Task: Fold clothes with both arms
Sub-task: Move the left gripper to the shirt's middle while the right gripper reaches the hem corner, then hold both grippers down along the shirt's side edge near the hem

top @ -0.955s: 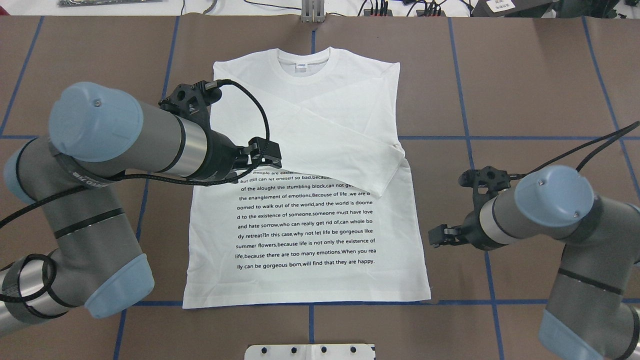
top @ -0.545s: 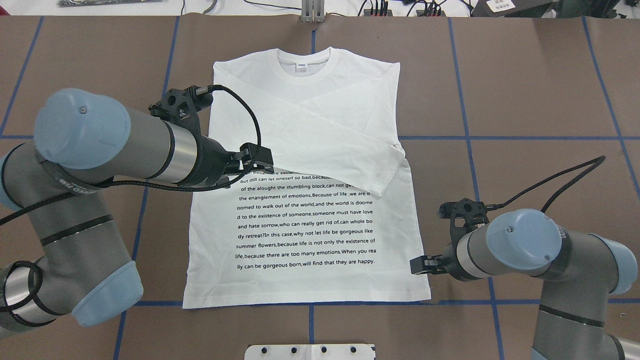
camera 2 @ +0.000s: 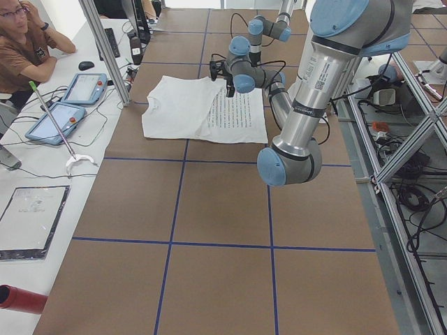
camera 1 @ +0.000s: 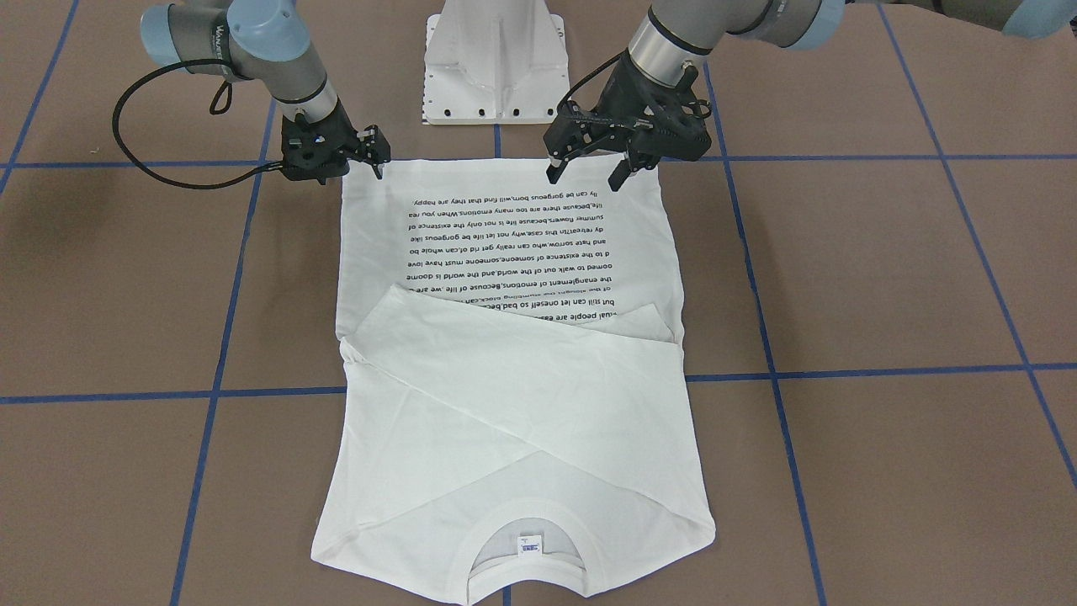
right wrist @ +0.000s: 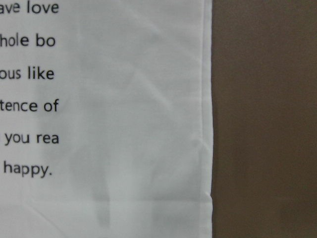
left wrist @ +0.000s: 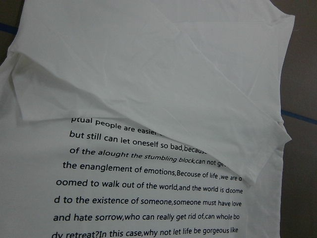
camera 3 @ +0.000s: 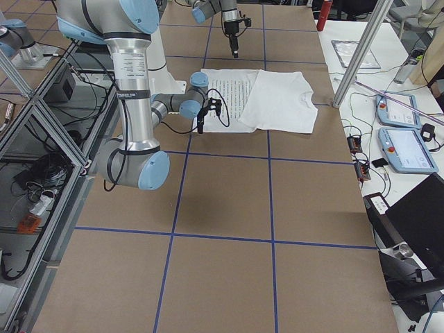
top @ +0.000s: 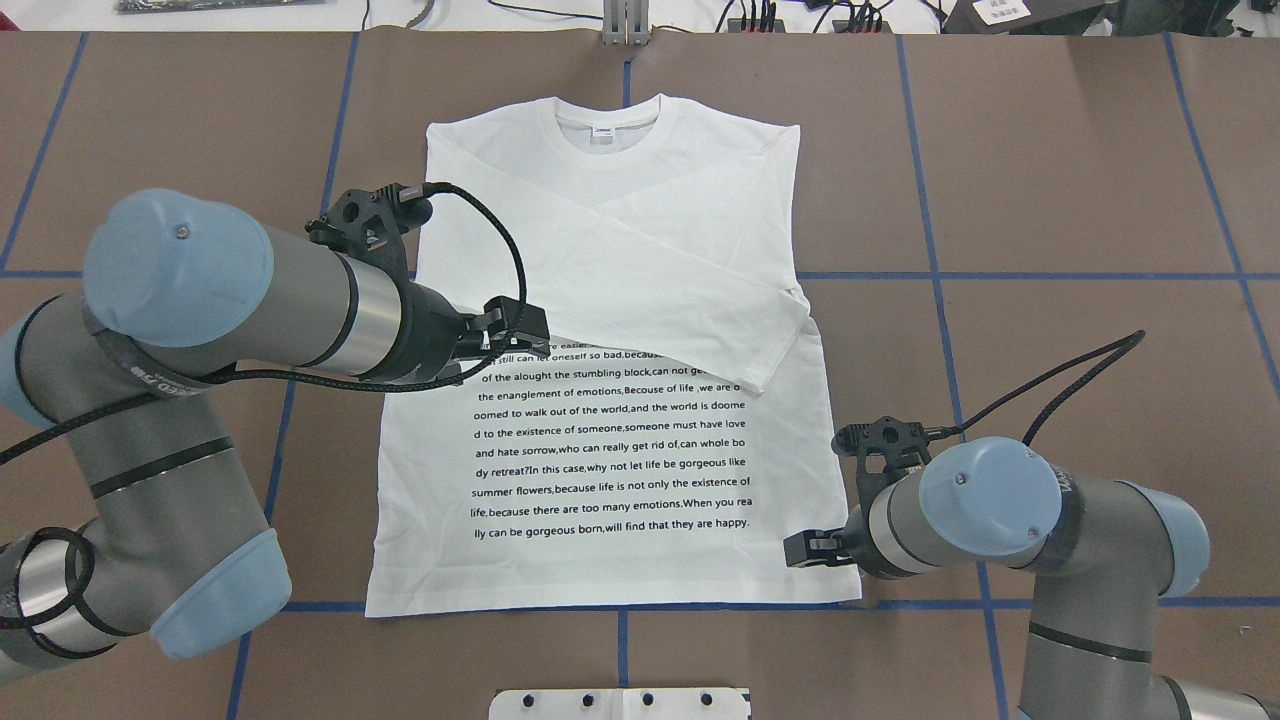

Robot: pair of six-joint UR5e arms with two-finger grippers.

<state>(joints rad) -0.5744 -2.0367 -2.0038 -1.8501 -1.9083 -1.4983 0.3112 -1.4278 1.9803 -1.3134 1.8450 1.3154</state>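
**Shirt** (top: 610, 300): white, long-sleeved, flat on the brown tabletop (top: 1050, 200), print side up. Both sleeves are crossed over the chest, and one cuff covers the first text lines. The collar lies far from both claws.

**Left claw** (camera 1: 583, 178): released and empty, high above the shirt. The front view shows its fingers spread. The overhead view shows only its top, beside the first text lines.

**Right claw** (top: 795, 548): low over the hem corner; it is released. Only its wrist view shows the corner's stitched edge and a grey shadow on the cloth below.
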